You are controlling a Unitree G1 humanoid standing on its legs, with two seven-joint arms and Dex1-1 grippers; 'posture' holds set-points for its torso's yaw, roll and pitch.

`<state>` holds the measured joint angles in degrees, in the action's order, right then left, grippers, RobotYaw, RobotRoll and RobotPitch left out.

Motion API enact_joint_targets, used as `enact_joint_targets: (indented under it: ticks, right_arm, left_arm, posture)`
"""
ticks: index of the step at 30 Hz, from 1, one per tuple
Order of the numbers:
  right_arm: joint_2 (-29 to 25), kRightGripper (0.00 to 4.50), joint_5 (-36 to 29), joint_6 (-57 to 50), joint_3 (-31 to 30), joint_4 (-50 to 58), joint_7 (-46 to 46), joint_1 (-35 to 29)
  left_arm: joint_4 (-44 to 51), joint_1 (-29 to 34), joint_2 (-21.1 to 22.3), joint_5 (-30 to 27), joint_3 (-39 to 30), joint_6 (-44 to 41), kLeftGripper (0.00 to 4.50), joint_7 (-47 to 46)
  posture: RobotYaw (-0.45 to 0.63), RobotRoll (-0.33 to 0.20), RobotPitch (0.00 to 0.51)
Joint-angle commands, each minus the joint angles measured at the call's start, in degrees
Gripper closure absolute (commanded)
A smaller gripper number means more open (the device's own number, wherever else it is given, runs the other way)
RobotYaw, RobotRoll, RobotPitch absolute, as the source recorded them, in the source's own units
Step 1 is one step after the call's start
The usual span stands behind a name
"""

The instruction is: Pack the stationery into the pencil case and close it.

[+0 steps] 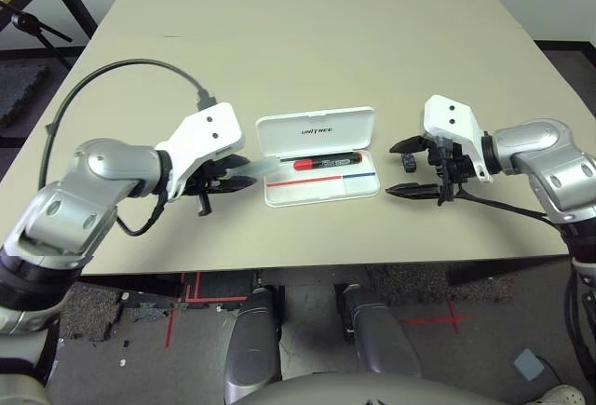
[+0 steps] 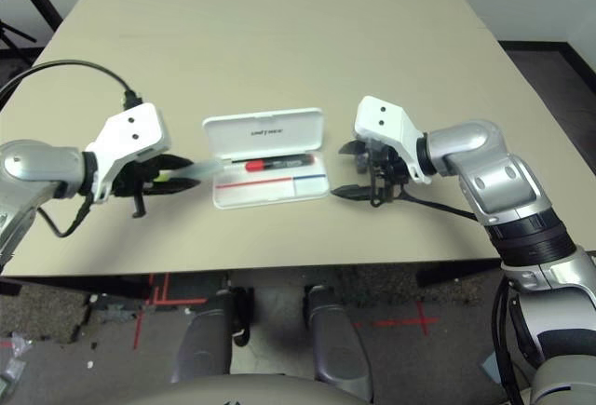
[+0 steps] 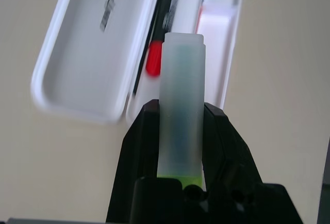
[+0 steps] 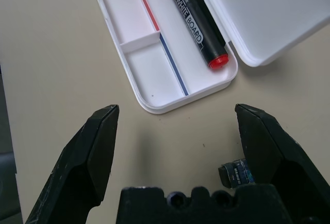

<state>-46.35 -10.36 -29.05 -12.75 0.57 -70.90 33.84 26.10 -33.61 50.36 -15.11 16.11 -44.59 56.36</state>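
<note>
Left gripper (image 3: 180, 118) clamps the translucent green-and-white rectangular bar (image 3: 181, 100), right gripper (image 4: 175, 126) gapes empty; misaligned, it could catch the flat white hinged plastic case's (image 1: 321, 195) rim.

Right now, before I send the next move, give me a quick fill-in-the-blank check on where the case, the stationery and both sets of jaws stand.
1. The pencil case lies on the table with its lid ____.
2. The marker lies ____ the case.
3. The left gripper has its jaws shut on the ____ bar.
4. The right gripper holds nothing; its jaws stand ____.

Missing words: open; inside; green-and-white; open
</note>
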Motion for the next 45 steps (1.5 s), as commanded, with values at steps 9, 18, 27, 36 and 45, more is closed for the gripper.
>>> enact_joint_targets:
  ticks: [9, 18, 27, 36, 45]
  right_arm:
    - [-1.13, 0.0, 0.87, 0.28, -0.03, 1.1, 0.32, -1.72]
    - [-1.92, 0.0, 1.02, -0.12, 0.35, 1.96, 1.03, -2.75]
    - [-2.33, 0.0, 1.27, 0.01, 0.27, 2.11, 1.55, -3.09]
    - [-1.86, 0.0, 1.94, 0.75, -0.33, 1.24, 1.84, -2.52]
    - [-1.41, 0.0, 2.14, 1.12, -0.45, 1.33, 2.48, -2.88]
  left_arm:
    - [-5.98, -6.87, -9.68, 6.95, 10.89, 2.76, 3.41, -0.27]
    - [-12.25, -9.13, -13.57, 12.87, 14.71, 6.93, 3.41, 0.22]
    - [-12.23, -8.25, -14.01, 14.24, 15.52, 7.37, 3.41, 1.98]
    - [-12.37, -7.39, -12.21, 15.81, 15.61, 7.9, 3.41, 4.24]
    - [-10.89, -6.59, -12.17, 15.7, 15.27, 6.6, 3.41, 5.49]
  posture:
    - [-0.15, 0.0, 0.176]
    - [-0.18, 0.0, 0.168]
    - [-0.18, 0.0, 0.167]
    - [-0.18, 0.0, 0.167]
    - [-0.18, 0.0, 0.168]
